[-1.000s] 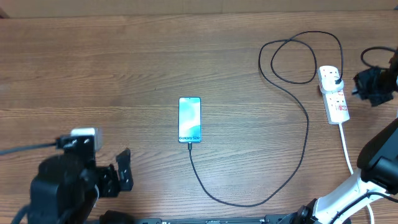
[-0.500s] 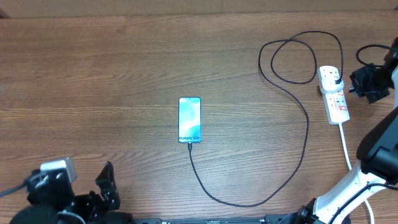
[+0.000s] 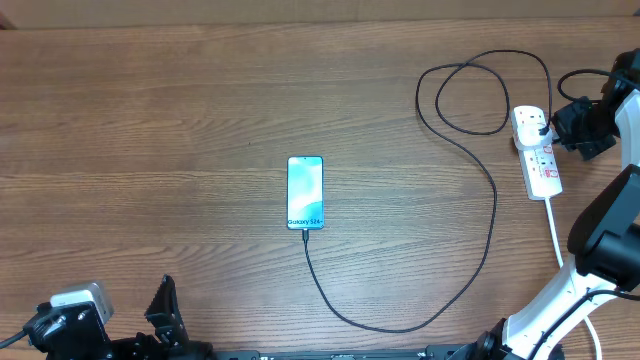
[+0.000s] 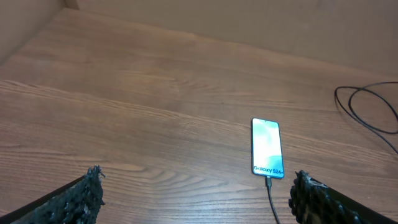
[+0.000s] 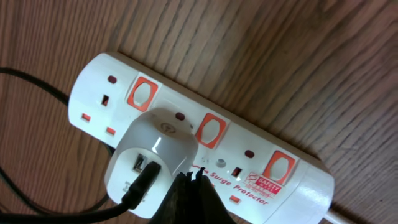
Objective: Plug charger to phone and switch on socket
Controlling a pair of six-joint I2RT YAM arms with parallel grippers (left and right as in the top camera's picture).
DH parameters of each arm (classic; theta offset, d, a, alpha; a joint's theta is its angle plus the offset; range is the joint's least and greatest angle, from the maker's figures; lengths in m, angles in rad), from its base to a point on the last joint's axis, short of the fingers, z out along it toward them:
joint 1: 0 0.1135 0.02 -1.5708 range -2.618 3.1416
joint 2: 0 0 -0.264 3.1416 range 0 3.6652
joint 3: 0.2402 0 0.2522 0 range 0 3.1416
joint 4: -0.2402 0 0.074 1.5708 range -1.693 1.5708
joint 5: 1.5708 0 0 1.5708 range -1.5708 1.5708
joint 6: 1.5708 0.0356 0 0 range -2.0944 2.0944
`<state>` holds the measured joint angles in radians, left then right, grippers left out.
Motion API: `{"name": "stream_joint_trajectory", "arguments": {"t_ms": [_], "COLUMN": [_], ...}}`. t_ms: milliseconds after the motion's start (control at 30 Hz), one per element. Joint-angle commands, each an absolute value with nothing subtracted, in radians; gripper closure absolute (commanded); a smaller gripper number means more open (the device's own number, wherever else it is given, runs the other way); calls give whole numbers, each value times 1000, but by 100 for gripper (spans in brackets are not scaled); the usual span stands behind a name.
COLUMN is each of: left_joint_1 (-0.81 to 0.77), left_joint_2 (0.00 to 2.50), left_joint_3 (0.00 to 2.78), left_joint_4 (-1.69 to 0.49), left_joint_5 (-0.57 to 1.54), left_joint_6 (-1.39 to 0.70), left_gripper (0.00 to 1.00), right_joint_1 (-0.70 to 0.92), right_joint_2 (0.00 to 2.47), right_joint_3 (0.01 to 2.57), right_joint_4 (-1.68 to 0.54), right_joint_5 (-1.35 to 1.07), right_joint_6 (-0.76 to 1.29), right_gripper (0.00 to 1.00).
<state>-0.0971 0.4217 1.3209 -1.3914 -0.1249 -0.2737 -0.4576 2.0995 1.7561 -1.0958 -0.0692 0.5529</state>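
We see the phone (image 3: 305,192) lying flat near the middle of the wooden table (image 3: 150,120), screen up and lit light blue. Its long side runs from 12 to 6 o'clock. The charger cable (image 3: 495,205) meets the phone at its 6 o'clock edge, and its small plug looks seated in the port there. From that end the cable swings out toward 4 o'clock, climbs the right half of the table, and makes two loose loops near 1 o'clock. It finishes at a white adapter (image 5: 152,155).

The adapter is plugged into the power strip (image 3: 540,160), which lies at about 2 to 3 o'clock of the table, close to the right edge. The strip's own white cord (image 3: 556,240) leaves from its 6 o'clock end.

In the right wrist view, three red rocker switches sit in a row along the strip. We cannot tell whether any of them is on or off. The right gripper (image 5: 191,180) has its fingers pressed fully together with nothing between them. Its dark tips are over the face of the strip, just beside the adapter and just short of the middle switch (image 5: 210,130). We cannot tell whether the tips touch the plastic.

The left gripper (image 4: 198,180) is raised at 7 o'clock, high above the table's near edge, well apart from the phone. Its fingers are spread as wide as they go and hold nothing. In its own camera the phone shows between them, further up the table.
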Motion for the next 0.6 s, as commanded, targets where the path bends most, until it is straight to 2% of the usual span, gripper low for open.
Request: {"name": "stream_joint_trajectory", "arguments": {"t_ms": [0,567], "left_joint_1": [-91,-91], "left_joint_2": [410,410], "left_joint_3": [1317,1317], "left_joint_4": [-1388,-1388], "left_joint_5": [-138,-138], "left_joint_6": [-269,-269], "left_gripper": [0,0], "right_joint_1": [-458,-458], "right_joint_2": [2105,2152], "right_joint_3": [1778,1772], "right_joint_4": [-1099,-1105], "right_joint_5": [-29,-21], "right_joint_6": [549,548], "right_gripper": [96,96]}}
